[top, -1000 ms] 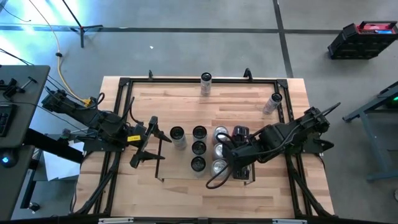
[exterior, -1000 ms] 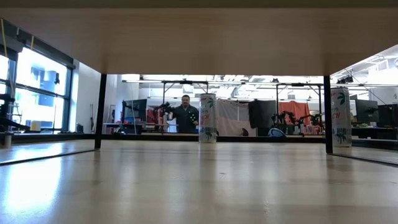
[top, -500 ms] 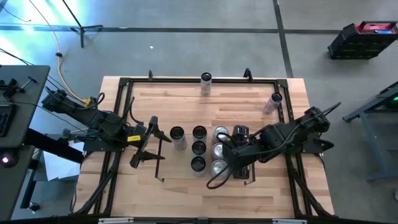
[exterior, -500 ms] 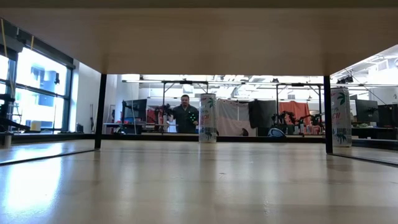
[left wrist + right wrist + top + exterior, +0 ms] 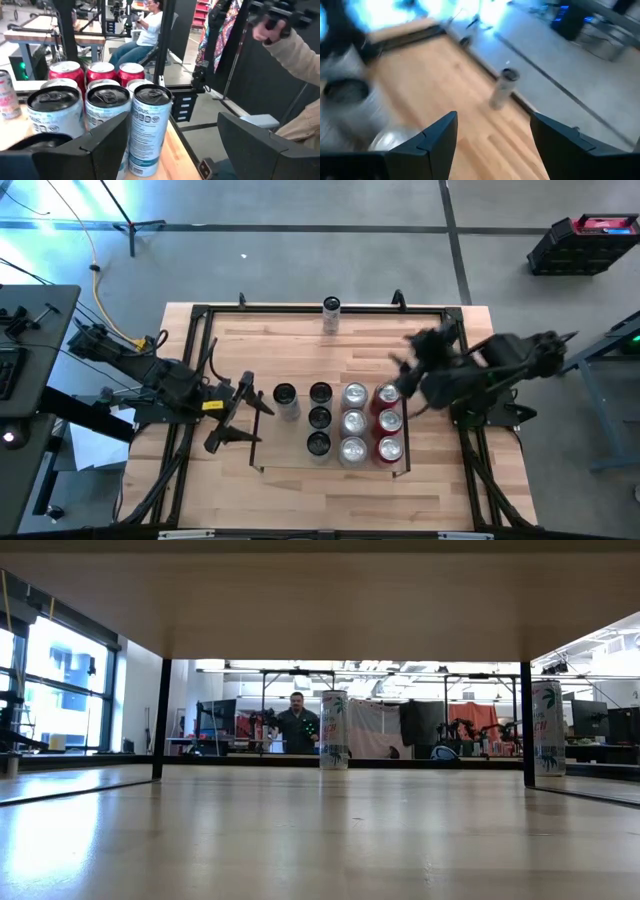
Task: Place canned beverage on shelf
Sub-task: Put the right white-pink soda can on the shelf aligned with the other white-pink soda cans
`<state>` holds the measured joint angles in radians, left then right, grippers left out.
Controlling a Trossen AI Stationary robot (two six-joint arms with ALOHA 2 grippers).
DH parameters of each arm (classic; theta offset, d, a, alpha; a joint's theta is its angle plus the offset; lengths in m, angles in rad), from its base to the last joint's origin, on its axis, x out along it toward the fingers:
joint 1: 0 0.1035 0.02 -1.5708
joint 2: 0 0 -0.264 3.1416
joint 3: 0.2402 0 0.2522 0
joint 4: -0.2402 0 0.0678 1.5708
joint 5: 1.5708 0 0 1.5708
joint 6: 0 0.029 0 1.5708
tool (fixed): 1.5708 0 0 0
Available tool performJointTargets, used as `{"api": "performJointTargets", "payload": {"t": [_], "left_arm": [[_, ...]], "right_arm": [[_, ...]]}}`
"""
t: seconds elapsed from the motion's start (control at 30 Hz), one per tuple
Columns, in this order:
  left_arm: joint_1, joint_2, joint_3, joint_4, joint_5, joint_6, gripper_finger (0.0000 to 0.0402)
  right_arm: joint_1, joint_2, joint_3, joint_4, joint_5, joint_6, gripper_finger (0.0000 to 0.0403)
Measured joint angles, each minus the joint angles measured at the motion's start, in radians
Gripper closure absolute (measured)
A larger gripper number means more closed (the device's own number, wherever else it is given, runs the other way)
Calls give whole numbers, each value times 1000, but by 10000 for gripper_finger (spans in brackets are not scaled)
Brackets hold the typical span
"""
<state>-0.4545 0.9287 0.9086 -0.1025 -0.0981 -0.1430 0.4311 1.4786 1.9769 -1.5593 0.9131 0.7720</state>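
Note:
The shelf [image 5: 284,452] is a light-wood bay edged by thin black rails at the table's middle. In it stand several cans upright on their bases: dark-topped ones [image 5: 319,418], silver ones [image 5: 353,423] and red ones [image 5: 389,421]. One more can [image 5: 331,311] stands at the far edge and shows in the right wrist view [image 5: 502,88]. Another can [image 5: 546,727] stands at the far right. My right gripper [image 5: 408,358] is open and empty above the table, beyond the shelf's far right corner. My left gripper [image 5: 240,412] is open and empty, just left of the shelf, facing the cans [image 5: 150,127].
A black frame [image 5: 200,315] edges the whole tabletop. Bare wood lies between the shelf and the far edge [image 5: 290,345] and along the near edge [image 5: 330,495]. A person [image 5: 298,727] stands in the room beyond the table, and a sleeve [image 5: 295,50] shows in the left wrist view.
My right gripper has risen from the shelf's near right corner and swung fast toward the table's far right. The red cans it covered now stand in view in the shelf's right column.

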Motion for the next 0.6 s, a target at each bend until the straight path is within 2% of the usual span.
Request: {"api": "performJointTargets", "payload": {"t": [0.1,0.27,0.33,0.47,0.6], "left_arm": [[-17,0,0,-12,-8,-4,110],[-65,0,0,-15,-16,-4,110],[-83,0,0,-16,-16,-4,110],[-101,0,0,-30,-21,-4,110],[-109,0,0,-52,-47,6,110]], "right_arm": [[-54,-82,-69,-10,59,123,162],[-165,-250,-320,-12,80,314,125],[-223,-312,-435,5,65,393,102],[-369,-399,-632,73,-7,439,61],[-535,-434,-779,129,-111,435,45]]}}
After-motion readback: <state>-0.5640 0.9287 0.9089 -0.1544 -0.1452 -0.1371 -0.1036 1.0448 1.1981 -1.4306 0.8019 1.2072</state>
